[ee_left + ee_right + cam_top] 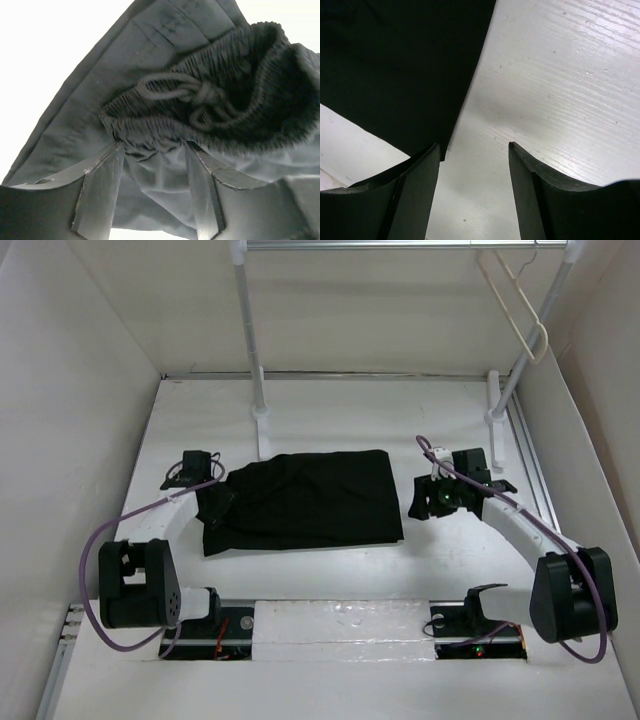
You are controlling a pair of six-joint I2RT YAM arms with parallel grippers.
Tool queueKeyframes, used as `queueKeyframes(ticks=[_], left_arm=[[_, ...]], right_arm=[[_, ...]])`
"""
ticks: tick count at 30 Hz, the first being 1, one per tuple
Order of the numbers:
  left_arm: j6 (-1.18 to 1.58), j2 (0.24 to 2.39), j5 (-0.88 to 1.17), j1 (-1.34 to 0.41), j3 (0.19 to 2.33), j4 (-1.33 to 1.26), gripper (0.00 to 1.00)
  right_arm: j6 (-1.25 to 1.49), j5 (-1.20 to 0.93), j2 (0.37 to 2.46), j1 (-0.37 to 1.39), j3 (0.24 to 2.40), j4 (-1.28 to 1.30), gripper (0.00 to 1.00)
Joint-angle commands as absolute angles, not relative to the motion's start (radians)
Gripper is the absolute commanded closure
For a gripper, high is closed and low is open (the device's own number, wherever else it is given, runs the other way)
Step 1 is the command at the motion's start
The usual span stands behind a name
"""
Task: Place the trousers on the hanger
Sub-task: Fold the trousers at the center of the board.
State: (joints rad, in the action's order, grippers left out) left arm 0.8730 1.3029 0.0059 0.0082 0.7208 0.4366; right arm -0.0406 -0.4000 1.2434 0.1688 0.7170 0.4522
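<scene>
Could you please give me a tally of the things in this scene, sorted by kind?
trousers: 1
hanger: 1
upright rack poles: 2
grippers: 2, the left gripper and the right gripper
Total: 6

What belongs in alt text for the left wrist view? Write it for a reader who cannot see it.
Black trousers fill the frame, their gathered elastic waistband and knotted drawstring facing the camera. The left gripper sits at the bottom, its two fingers apart with waistband cloth bunched between their tips, over a white table.
</scene>
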Motion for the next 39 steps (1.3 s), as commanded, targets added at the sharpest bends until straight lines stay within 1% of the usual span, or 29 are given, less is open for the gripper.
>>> queueKeyframes(ticks=[1, 2, 4, 7, 8, 10, 11, 16, 19, 21, 22, 23, 24, 25, 26, 28, 29, 30, 31, 33, 34, 36, 39], left_arm=[[0.877, 1.316, -0.037, 0.012, 0.71, 0.38, 0.52], [0.877, 1.325, -0.035, 0.012, 0.718, 0.396, 0.54], [0.879, 1.332, -0.05, 0.012, 0.721, 0.422, 0.55], [0.882, 1.296, -0.081, 0.012, 0.706, 0.456, 0.54], [0.885, 1.289, -0.089, 0.012, 0.703, 0.48, 0.52], [0.885, 1.275, -0.091, 0.012, 0.693, 0.505, 0.48], [0.881, 1.275, -0.087, 0.012, 0.689, 0.511, 0.44], [0.868, 1.301, -0.065, 0.012, 0.651, 0.496, 0.41], [0.864, 1.347, -0.075, 0.012, 0.638, 0.462, 0.42], [0.864, 1.365, -0.09, 0.012, 0.64, 0.443, 0.49], [0.856, 1.373, -0.097, 0.012, 0.65, 0.422, 0.54], [0.851, 1.381, -0.1, 0.012, 0.658, 0.422, 0.8], [0.848, 1.388, -0.101, 0.012, 0.673, 0.428, 0.93], [0.841, 1.387, -0.098, 0.012, 0.711, 0.454, 1.0], [0.838, 1.378, -0.098, 0.012, 0.727, 0.469, 1.0], [0.833, 1.316, -0.095, 0.012, 0.779, 0.52, 1.0], [0.828, 1.287, -0.094, 0.003, 0.793, 0.535, 1.0], [0.828, 1.231, -0.094, 0.003, 0.808, 0.555, 1.0], [0.83, 1.206, -0.086, 0.003, 0.825, 0.59, 1.0], [0.836, 1.158, -0.071, 0.003, 0.836, 0.642, 1.0], [0.839, 1.149, -0.071, 0.003, 0.838, 0.696, 1.0], [0.85, 1.123, -0.067, 0.003, 0.807, 0.776, 1.0], [0.857, 1.079, -0.078, 0.012, 0.772, 0.807, 1.0]], right_arm=[[-0.058, -0.456, 1.236, 0.144, 0.709, 0.387, 0.37], [-0.061, -0.457, 1.238, 0.135, 0.709, 0.39, 0.37], [-0.068, -0.459, 1.235, 0.123, 0.707, 0.396, 0.37], [-0.068, -0.46, 1.232, 0.103, 0.696, 0.384, 0.31], [-0.066, -0.475, 1.238, 0.103, 0.692, 0.376, 0.3], [-0.051, -0.506, 1.267, 0.092, 0.687, 0.347, 0.3], [-0.043, -0.538, 1.279, 0.092, 0.683, 0.335, 0.3], [-0.008, -0.633, 1.371, 0.092, 0.664, 0.246, 0.3], [-0.003, -0.669, 1.416, 0.092, 0.634, 0.194, 0.32], [0.029, -0.679, 1.43, 0.092, 0.629, 0.172, 0.34], [0.032, -0.684, 1.44, 0.092, 0.627, 0.169, 0.35], [0.032, -0.684, 1.44, 0.101, 0.627, 0.167, 0.38], [0.031, -0.68, 1.44, 0.101, 0.63, 0.169, 0.38], [0.029, -0.678, 1.44, 0.101, 0.634, 0.172, 0.39], [0.026, -0.681, 1.446, 0.113, 0.635, 0.17, 0.43], [0.02, -0.687, 1.457, 0.114, 0.635, 0.166, 0.49], [0.017, -0.701, 1.471, 0.114, 0.631, 0.158, 0.54], [0.017, -0.707, 1.482, 0.114, 0.629, 0.146, 0.58], [0.017, -0.715, 1.489, 0.114, 0.626, 0.138, 0.59], [0.012, -0.738, 1.514, 0.114, 0.626, 0.132, 0.58], [0.012, -0.744, 1.519, 0.114, 0.626, 0.136, 0.55], [0.012, -0.75, 1.479, 0.103, 0.611, 0.153, 0.46], [-0.029, -0.729, 1.428, 0.103, 0.62, 0.198, 0.41]])
